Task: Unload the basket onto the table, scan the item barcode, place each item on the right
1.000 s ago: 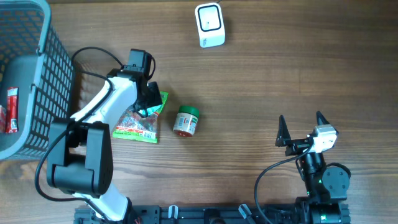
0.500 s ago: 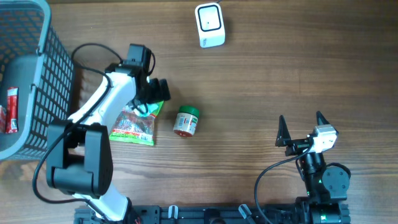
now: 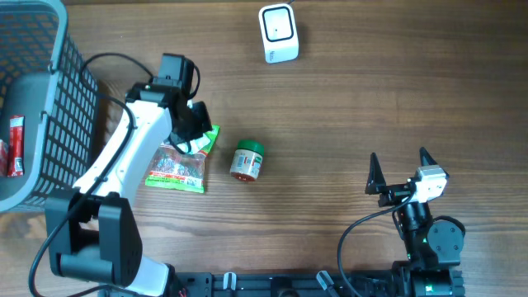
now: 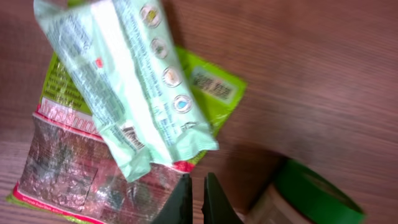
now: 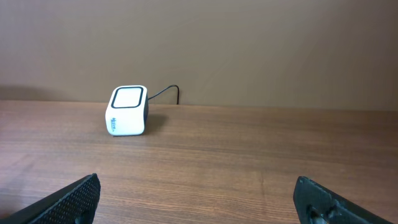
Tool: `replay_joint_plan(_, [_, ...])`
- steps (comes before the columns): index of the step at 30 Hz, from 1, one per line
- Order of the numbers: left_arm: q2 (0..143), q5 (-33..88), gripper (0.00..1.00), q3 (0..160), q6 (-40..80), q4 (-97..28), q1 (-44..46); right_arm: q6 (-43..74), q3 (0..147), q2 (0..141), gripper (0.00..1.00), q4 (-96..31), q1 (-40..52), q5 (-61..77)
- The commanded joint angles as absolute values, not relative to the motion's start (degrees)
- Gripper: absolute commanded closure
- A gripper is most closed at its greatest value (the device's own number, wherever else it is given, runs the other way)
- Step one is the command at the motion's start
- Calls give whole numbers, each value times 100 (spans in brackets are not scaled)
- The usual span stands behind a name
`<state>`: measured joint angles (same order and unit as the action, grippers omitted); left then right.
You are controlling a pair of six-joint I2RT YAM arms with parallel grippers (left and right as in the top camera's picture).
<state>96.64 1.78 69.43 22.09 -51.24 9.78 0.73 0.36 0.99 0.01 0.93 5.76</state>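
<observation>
Overhead first: the left gripper (image 3: 198,140) is down over the top right corner of the bag (image 3: 175,169), which lies flat on the table (image 3: 371,91), left of centre. The jar (image 3: 246,160) lies just to the bag's right, apart from it, green lid toward the far edge. The scanner (image 3: 278,33) sits well away at the far edge, window up. The basket (image 3: 74,91) fills the far left corner with a red item (image 3: 16,144) inside. Over on the right, the right gripper (image 3: 398,157) hangs near its base, fingers spread wide, nothing between them. On to the left wrist view: the fingertips of the left gripper (image 4: 198,198) are pressed together with only a sliver between, and they pinch nothing. Just ahead of them a pale green pack (image 4: 124,81) lies slantwise across the bag (image 4: 81,168), its lower end overlapping the bag's red band. A small label shows on the bag's green corner, too blurred to read. The jar's lid (image 4: 311,193) peeks in at bottom right. Right wrist view now: the right gripper (image 5: 196,186) is wide open over bare table, and the scanner (image 5: 127,111) stands far ahead on the left, its cable (image 5: 168,93) trailing behind.
</observation>
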Motion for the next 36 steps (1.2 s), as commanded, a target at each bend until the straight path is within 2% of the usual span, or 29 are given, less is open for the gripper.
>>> replay_joint_plan(1, [9679,16,96,6514,2497,-4853,945,19,30,82,0,32,115,565])
replay_joint_plan(11, [9719,-502,96,6278,2926,-4609,934,16,30,82,0,32,115,565])
replay_joint_plan(31, [9751,-504,96,6051,3052,-4394,834,19,30,82,0,30,115,565])
replay_joint_plan(36, [9751,-502,85,5774,3055,-4152,836,19,30,82,0,30,115,567])
